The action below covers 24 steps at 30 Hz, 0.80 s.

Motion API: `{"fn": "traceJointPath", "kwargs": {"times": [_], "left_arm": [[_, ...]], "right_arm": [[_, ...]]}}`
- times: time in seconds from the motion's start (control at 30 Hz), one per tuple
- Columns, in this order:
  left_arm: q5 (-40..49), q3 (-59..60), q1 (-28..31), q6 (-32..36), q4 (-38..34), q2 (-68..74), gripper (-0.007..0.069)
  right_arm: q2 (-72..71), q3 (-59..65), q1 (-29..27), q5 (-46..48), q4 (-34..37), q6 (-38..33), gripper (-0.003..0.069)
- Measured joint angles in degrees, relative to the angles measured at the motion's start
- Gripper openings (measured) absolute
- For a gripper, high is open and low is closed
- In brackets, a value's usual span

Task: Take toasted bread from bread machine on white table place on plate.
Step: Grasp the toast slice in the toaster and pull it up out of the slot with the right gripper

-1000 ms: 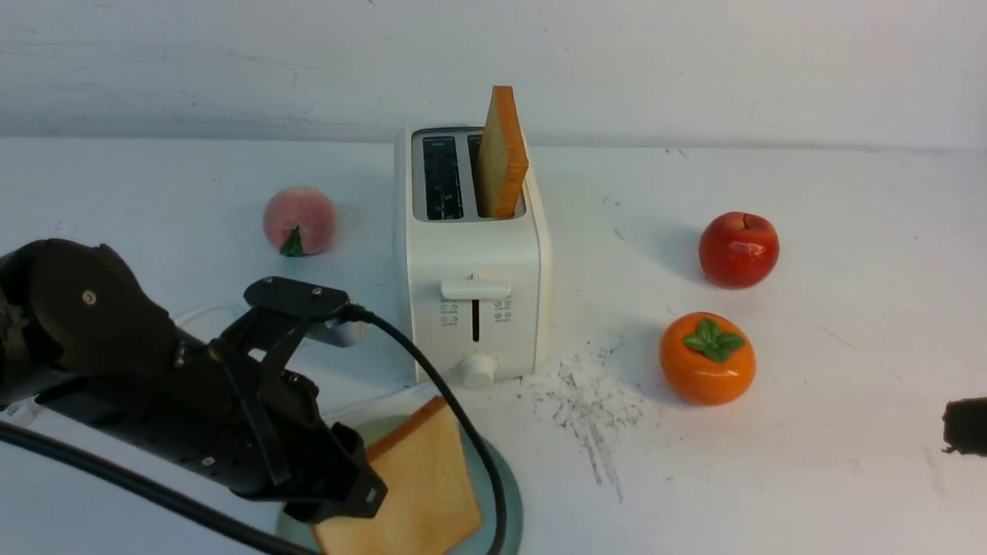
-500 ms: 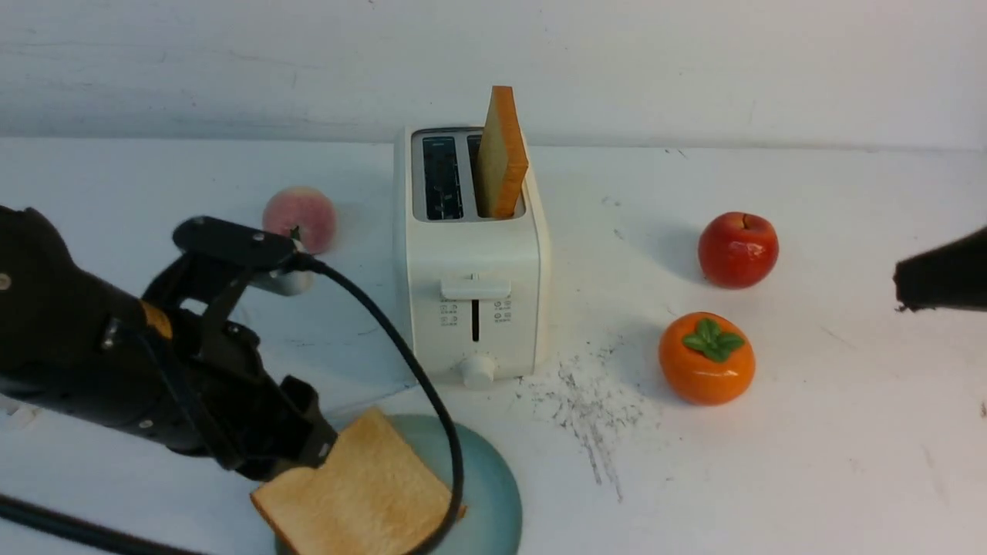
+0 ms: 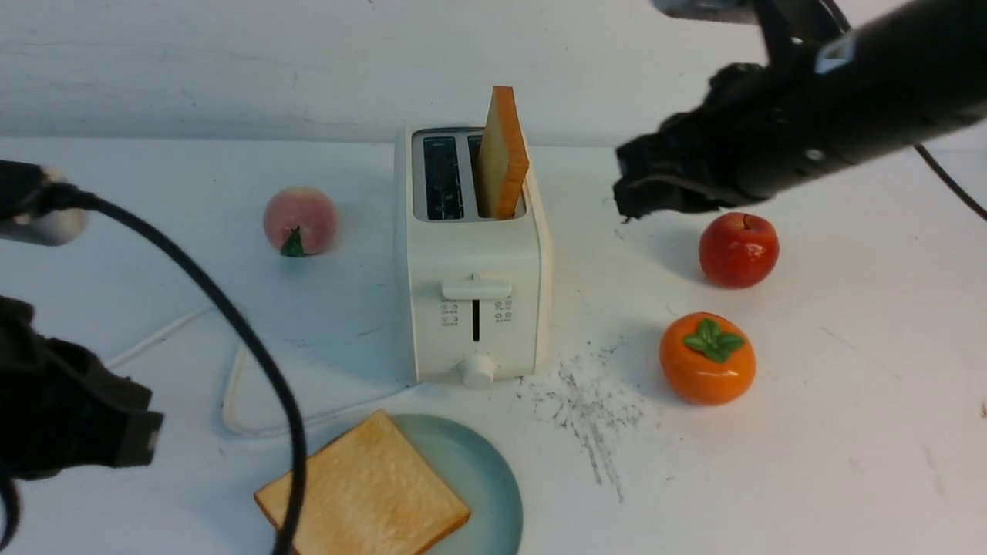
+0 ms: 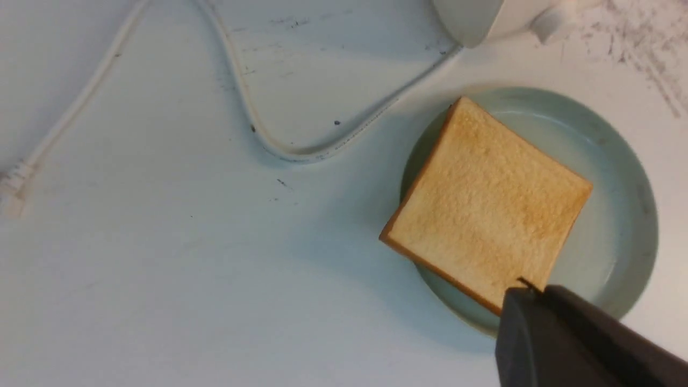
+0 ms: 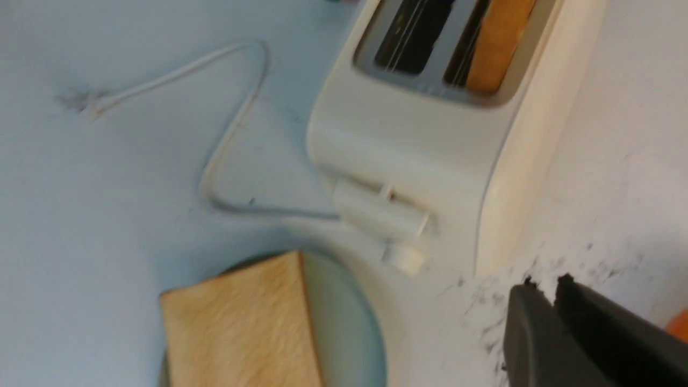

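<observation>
Freed toast point(image 3: 362, 497) lies on plate point(image 3: 484, 476), second slice point(image 3: 505, 154) in toaster point(image 3: 474, 254)

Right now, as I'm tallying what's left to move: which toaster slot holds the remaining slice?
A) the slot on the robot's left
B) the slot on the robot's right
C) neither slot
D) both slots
B: the upright slice stands in the bread machine's right slot, its left slot is empty, and the other slice lies on the plate.

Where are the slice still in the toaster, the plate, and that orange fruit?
slice in the toaster point(image 3: 491, 173), front view, on its pale face.
plate point(image 3: 486, 479), front view, on its bare right part.
orange fruit point(image 3: 705, 374), front view, on glossy skin below its leaves.
</observation>
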Motion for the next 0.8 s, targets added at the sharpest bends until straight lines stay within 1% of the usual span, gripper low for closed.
{"fn": "traceJointPath", "kwargs": {"times": [0.03, 0.07, 0.13, 0.17, 0.27, 0.3, 0.37, 0.4, 0.43, 0.5, 0.6, 0.67, 0.73, 0.8], "left_arm": [[0.9, 0.2, 0.0, -1.1, 0.6, -2.6, -0.0014], [1.6, 0.5, 0.0, -1.7, 1.0, -4.3, -0.0014], [3.6, 1.2, 0.0, -3.3, 1.5, -8.7, -0.0014], [3.8, 1.2, 0.0, -3.5, 1.5, -8.7, -0.0014], [7.1, 3.5, 0.0, -5.4, 1.5, -17.0, -0.0014], [7.2, 3.6, 0.0, -5.4, 1.5, -17.4, -0.0014], [8.9, 5.5, 0.0, -6.5, 1.5, -22.3, -0.0014], [9.0, 5.7, 0.0, -6.6, 1.5, -23.0, -0.0014], [9.7, 6.5, 0.0, -7.5, 1.5, -24.9, -0.0014], [10.8, 7.9, 0.0, -9.0, 1.5, -27.8, -0.0014], [11.9, 9.2, 0.0, -10.1, 1.5, -30.3, -0.0014], [12.8, 9.8, 0.0, -10.5, 1.5, -31.5, -0.0014], [13.0, 10.3, 0.0, -10.6, 1.5, -31.8, -0.0014], [13.0, 10.8, 0.0, -10.6, 2.1, -31.9, -0.0014]], "right_arm": [[2.6, -3.2, 0.4, -0.9, -3.1, 3.2, 0.0098], [4.3, -4.6, 0.5, -1.4, -4.2, 4.5, 0.0115], [8.2, -8.9, 0.6, -2.6, -7.1, 7.6, 0.0176], [8.6, -9.3, 0.6, -2.7, -7.3, 7.8, 0.0176], [15.1, -16.3, 0.6, -3.9, -9.6, 9.9, 0.0333], [15.5, -16.3, 0.6, -3.9, -9.6, 9.9, 0.0342], [19.8, -20.2, 0.6, -4.8, -9.3, 10.2, 0.0446], [20.1, -20.4, 0.6, -4.9, -9.3, 10.3, 0.0460], [22.0, -21.8, 0.6, -5.4, -8.8, 10.5, 0.0498], [24.4, -23.2, 0.6, -6.3, -8.3, 10.6, 0.0547], [26.5, -23.7, 0.6, -7.0, -7.2, 10.6, 0.0567], [27.6, -23.7, 0.6, -7.3, -6.2, 10.6, 0.0556], [28.0, -23.7, 0.6, -7.3, -5.7, 10.6, 0.0507], [28.0, -23.7, 0.6, -7.5, -5.2, 10.7, 0.0368]]}}
